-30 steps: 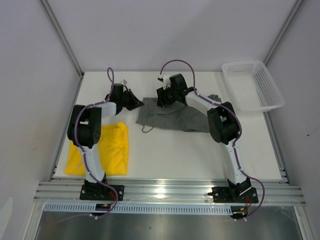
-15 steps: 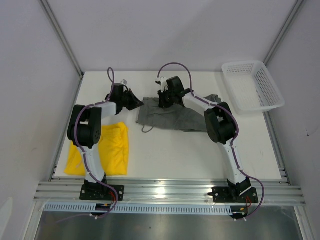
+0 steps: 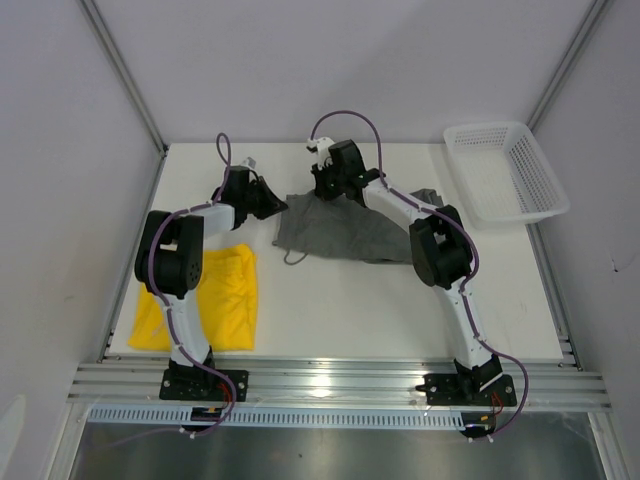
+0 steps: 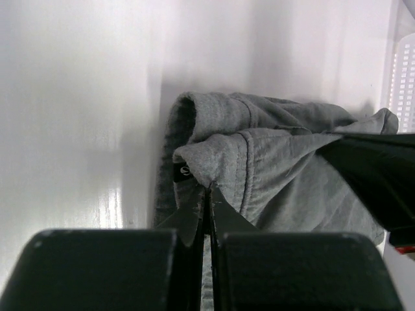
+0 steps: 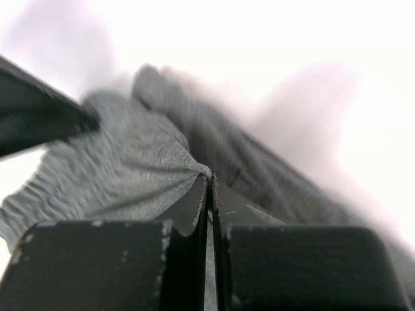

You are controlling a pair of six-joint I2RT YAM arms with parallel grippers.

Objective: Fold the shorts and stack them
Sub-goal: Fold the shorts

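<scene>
The grey-green shorts (image 3: 345, 232) lie spread mid-table, their far edge lifted in a ridge between the two grippers. My left gripper (image 3: 282, 207) is shut on their far left corner; in the left wrist view its jaws (image 4: 209, 191) pinch the hem beside a small dark label. My right gripper (image 3: 320, 192) is shut on the far edge a short way to the right, and the right wrist view shows the cloth (image 5: 130, 168) pulled to a peak at its closed tips (image 5: 211, 180). The yellow shorts (image 3: 215, 300) lie folded at the near left, partly under the left arm.
A white mesh basket (image 3: 505, 172) stands at the far right corner, its rim also at the edge of the left wrist view (image 4: 405, 71). White walls with metal rails enclose the table. The right arm's elbow (image 3: 440, 245) hangs over the grey shorts' right part.
The right gripper has closed on the far edge of the grey-green shorts and drawn it slightly up and toward the back. The left arm has stayed put, still gripping.
</scene>
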